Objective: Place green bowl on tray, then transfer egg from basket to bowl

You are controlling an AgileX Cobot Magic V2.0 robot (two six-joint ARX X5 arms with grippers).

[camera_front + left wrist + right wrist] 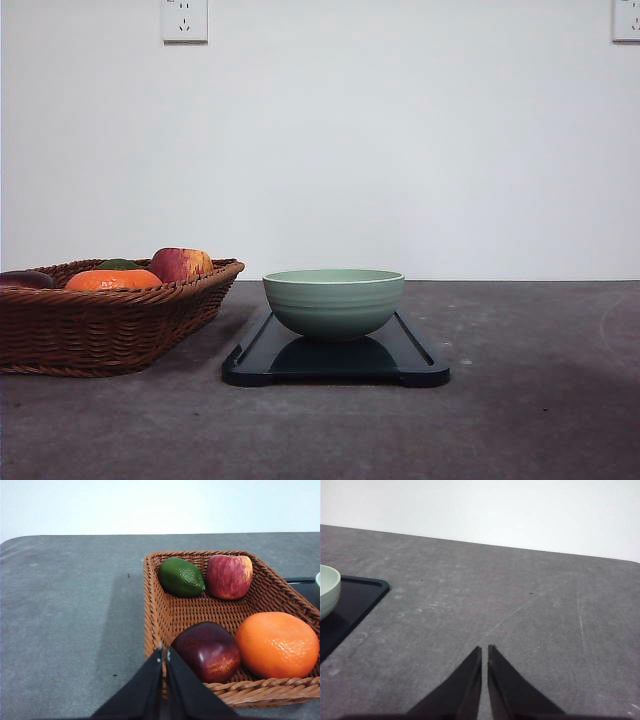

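On the near desk (520,420), centre, the tray (420,360) lies with its long axis running away from the robot; the green bowl (334,300) sits upright on it, so step one reads as done.

Left hand (164,652): fingers pressed together, holding nothing, tips just at the near rim of the basket (155,610). Right hand (484,651): likewise pressed together and empty, over bare desk, with the tray corner and bowl rim off to its left side.

Basket stands left of the tray, close beside it. Contents seen from the left wrist: dark red fruit (209,650) nearest the fingertips, orange (277,644) beside it, then a green avocado-like fruit (181,576) and a red apple (229,575) at the far end. No egg can be made out among them.

Judgement: the left arm is the nearer one for the basket pick; the bowl lies to the right of the basket, so the carry runs left to right. The target item needs locating first.
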